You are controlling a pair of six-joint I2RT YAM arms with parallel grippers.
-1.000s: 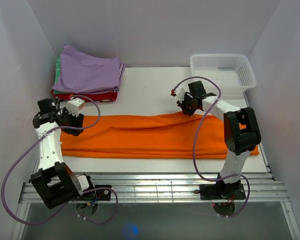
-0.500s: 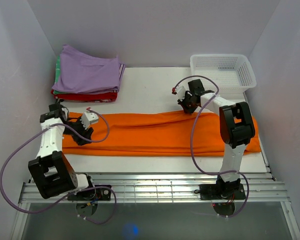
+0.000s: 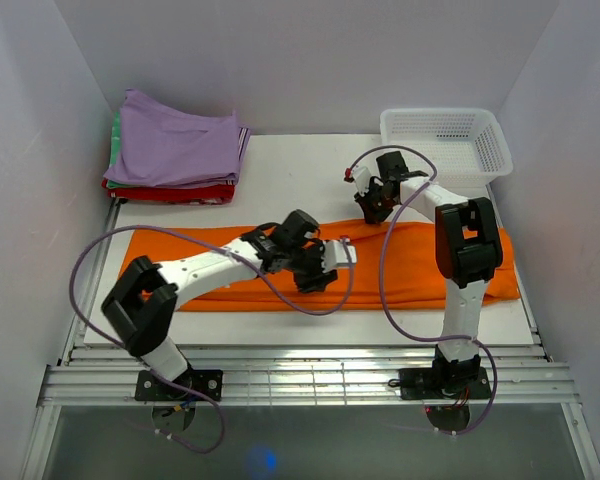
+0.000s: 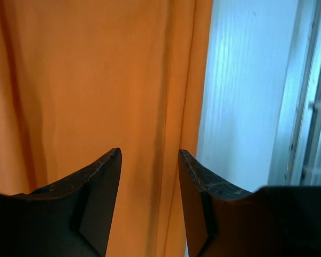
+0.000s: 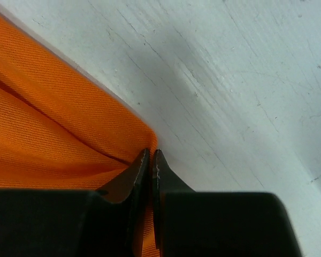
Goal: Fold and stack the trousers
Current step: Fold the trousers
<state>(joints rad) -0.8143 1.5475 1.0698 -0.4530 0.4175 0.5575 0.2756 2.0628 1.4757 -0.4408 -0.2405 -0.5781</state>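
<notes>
Two tools on one garment. The bright orange soft-cloth trousers [image 3: 420,268] lie as a long flat band on the white tabletop [image 3: 300,180], just nearward of the white mesh plastic basket [image 3: 496,140] and running well away to its left.

Change in the last second: my left tool [image 3: 325,265] has swung from the trouser end farthest from the basket to mid-band, much closer to it. In the left wrist view the left tool [image 4: 150,155] stands moderately wide with nothing between the fingers, over the near hem of the trousers [image 4: 69,80], bare tabletop [image 4: 241,107] alongside.

My right tool [image 3: 373,207] has hardly moved and sits just left of the basket's near corner. In the right wrist view the right tool [image 5: 151,152] is closed tight on the far hem of the trousers [image 5: 43,107], pinching a small fold.

Reading: the two tools are now paired for a fold. The left one has no grasp yet, and no fold has been made.

Surface: the tabletop [image 5: 230,80] is scuffed and scratched. A stack of folded garments, lilac on top [image 3: 175,150], sits far left of the basket. Pale walls [image 3: 310,60] close in on three sides.
</notes>
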